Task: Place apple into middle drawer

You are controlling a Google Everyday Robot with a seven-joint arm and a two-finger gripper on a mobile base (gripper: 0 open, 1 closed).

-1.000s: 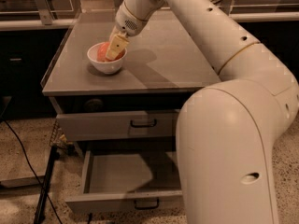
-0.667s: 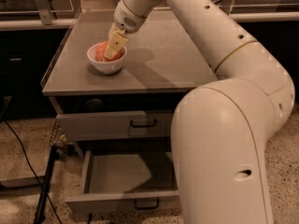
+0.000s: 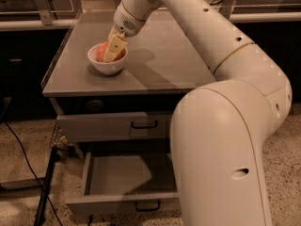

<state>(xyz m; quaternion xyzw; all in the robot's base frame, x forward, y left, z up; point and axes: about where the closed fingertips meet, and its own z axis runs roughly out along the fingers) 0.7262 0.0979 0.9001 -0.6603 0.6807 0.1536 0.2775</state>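
The red-orange apple (image 3: 100,52) lies in a white bowl (image 3: 107,68) on the left part of the grey cabinet top (image 3: 164,65). My gripper (image 3: 114,49) reaches down from above right into the bowl, right at the apple and covering its middle. The middle drawer (image 3: 120,179) is pulled open low at the front of the cabinet. Its flat grey floor is bare and its narrow front panel carries a small dark handle (image 3: 147,205).
A closed grey drawer (image 3: 103,127) with a taller front panel sits above the open one. My large white arm (image 3: 225,149) stands in front of the cabinet's right side and hides the drawers' right ends. A dark cable and a stand leg (image 3: 46,182) are on the floor at left.
The gripper has stayed at the apple in the bowl. The arm's lower body has shifted slightly to the left. The apple, bowl and drawers have not moved.
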